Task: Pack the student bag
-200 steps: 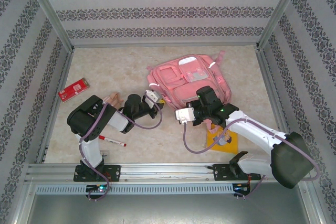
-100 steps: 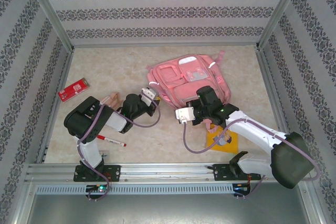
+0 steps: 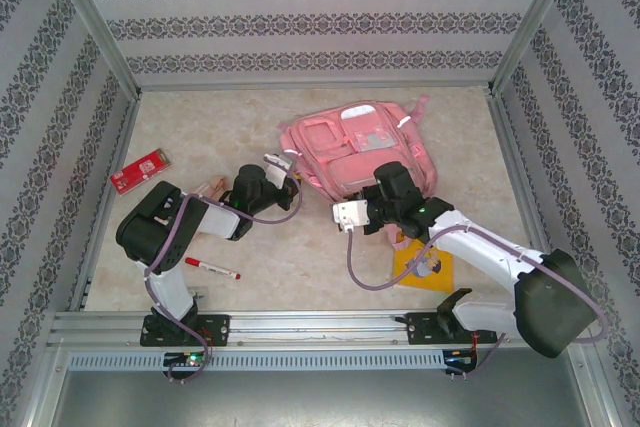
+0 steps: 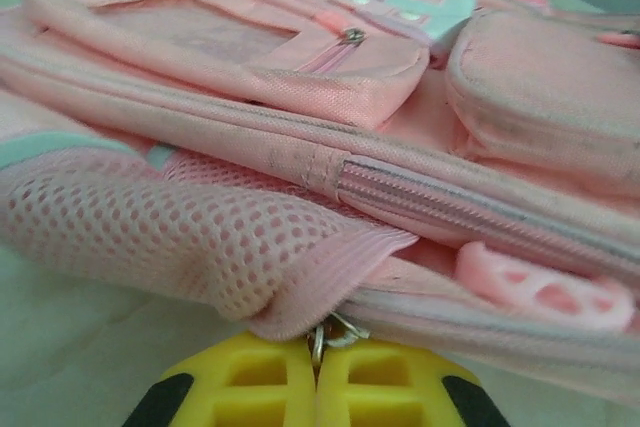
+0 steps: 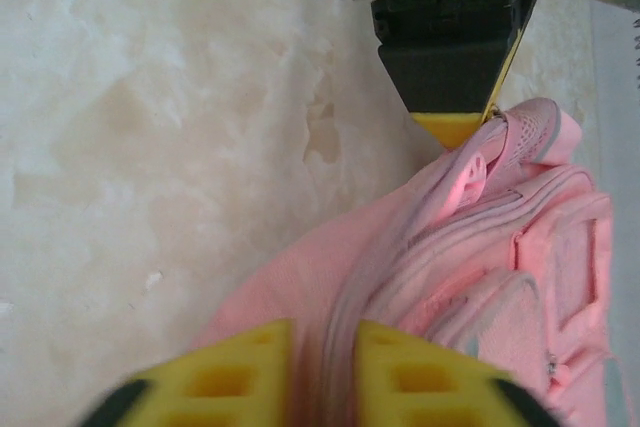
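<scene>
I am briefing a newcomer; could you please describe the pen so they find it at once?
Look at the left arm's base at the table's near edge. Just past it lies the pen. It is a thin white stick with red ends, unlike the flat red packet farther back.

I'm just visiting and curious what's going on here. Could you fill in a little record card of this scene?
Bag: large pink fabric backpack, lying flat on the pale marbled table
Left gripper: pinched on the metal zip ring at the bag's corner
Right gripper: jaws apart, astride the bag's zip edge
Loose items: red-capped pen, flat red card, yellow sheet
</scene>
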{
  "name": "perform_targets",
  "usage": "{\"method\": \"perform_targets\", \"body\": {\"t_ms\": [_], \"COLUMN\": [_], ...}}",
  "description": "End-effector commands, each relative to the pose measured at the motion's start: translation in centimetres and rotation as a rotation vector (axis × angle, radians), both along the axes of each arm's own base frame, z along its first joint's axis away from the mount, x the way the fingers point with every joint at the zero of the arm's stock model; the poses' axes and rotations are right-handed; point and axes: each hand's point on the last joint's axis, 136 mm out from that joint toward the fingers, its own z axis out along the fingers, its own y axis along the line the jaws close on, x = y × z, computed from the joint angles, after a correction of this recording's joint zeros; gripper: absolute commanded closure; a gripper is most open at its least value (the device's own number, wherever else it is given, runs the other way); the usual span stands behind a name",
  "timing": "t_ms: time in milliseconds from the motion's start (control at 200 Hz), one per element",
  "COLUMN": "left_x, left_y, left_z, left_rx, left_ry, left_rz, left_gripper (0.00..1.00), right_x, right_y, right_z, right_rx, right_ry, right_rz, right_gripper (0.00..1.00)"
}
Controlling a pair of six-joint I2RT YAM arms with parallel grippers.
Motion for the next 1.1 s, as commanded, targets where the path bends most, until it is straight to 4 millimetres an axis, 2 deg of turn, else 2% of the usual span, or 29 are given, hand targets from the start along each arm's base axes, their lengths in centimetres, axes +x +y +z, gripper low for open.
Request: {"method": "perform_targets", "body": {"t_ms": [0, 10, 25, 40, 145, 260, 340, 370, 410, 460, 570, 615, 695, 784, 864, 964, 1094], "left_x": [2.5, 2.5, 2.4, 2.3, 1.4, 0.2, -0.6, -0.9, -1.7, -3.0, -5.8, -7.2, -9.5, -11.1, -11.5, -11.6, -10.4], "left_y": [3.5, 3.5, 3.4, 3.3, 3.0, 3.7, 4.7, 5.1, 5.5, 5.7, 6.7, 6.4, 5.5, 4.9, 3.9, 2.6, 1.3], "left_z": [1.4, 1.6, 1.7, 2.0, 4.0, 5.4, 5.9, 6.0, 6.3, 6.8, 7.5, 7.3, 7.0, 5.9, 5.1, 4.0, 2.8], "left_rx": [-0.027, -0.031, -0.037, -0.042, -0.08, -0.053, -0.026, -0.024, -0.021, -0.014, -0.064, -0.113, -0.208, -0.313, -0.362, -0.35, -0.32], "left_ry": [0.02, 0.02, 0.024, 0.023, 0.013, 0.056, 0.154, 0.208, 0.283, 0.359, 0.52, 0.583, 0.67, 0.75, 0.77, 0.795, 0.812], "left_rz": [0.166, 0.163, 0.157, 0.151, 0.123, 0.138, 0.191, 0.222, 0.248, 0.246, 0.319, 0.318, 0.289, 0.313, 0.309, 0.306, 0.308], "left_gripper": [0.64, 0.62, 0.61, 0.6, 0.55, 0.53, 0.53, 0.53, 0.52, 0.51, 0.5, 0.5, 0.49, 0.48, 0.47, 0.44, 0.43], "right_x": [-0.7, -0.6, -0.5, -0.3, 1.2, 3.3, 4.2, 4.6, 4.4, 3.8, 2.8, 2.3, 1.4, 0.8, 0.9, 1.9, 3.7], "right_y": [1.4, 1.5, 1.7, 1.8, 2.0, 0.4, -1.9, -3.4, -5.7, -7.5, -11.7, -13.5, -15.1, -15.9, -16.7, -16.7, -16.5], "right_z": [-0.7, -0.7, -0.6, -0.4, 1.7, 5.5, 8.5, 9.4, 9.6, 9.8, 8.7, 7.8, 6.6, 5.3, 3.5, 1.4, -0.5], "right_rx": [0.1, 0.11, 0.126, 0.141, 0.237, 0.383, 0.573, 0.651, 0.703, 0.74, 0.864, 0.917, 0.978, 0.988, 0.959, 0.886, 0.783], "right_ry": [0.087, 0.091, 0.095, 0.102, 0.159, 0.109, 0.166, 0.208, 0.272, 0.361, 0.574, 0.675, 0.854, 1.024, 1.151, 1.284, 1.32], "right_rz": [-0.018, -0.026, -0.038, -0.051, -0.22, -0.532, -0.784, -0.915, -1.076, -1.174, -1.402, -1.521, -1.638, -1.685, -1.733, -1.746, -1.741], "right_gripper": [0.35, 0.27, 0.07, 0.02, 0.02, 0.02, 0.02, 0.02, 0.02, 0.02, 0.02, 0.07, 0.15, 0.22, 0.24, 0.33, 0.33]}}
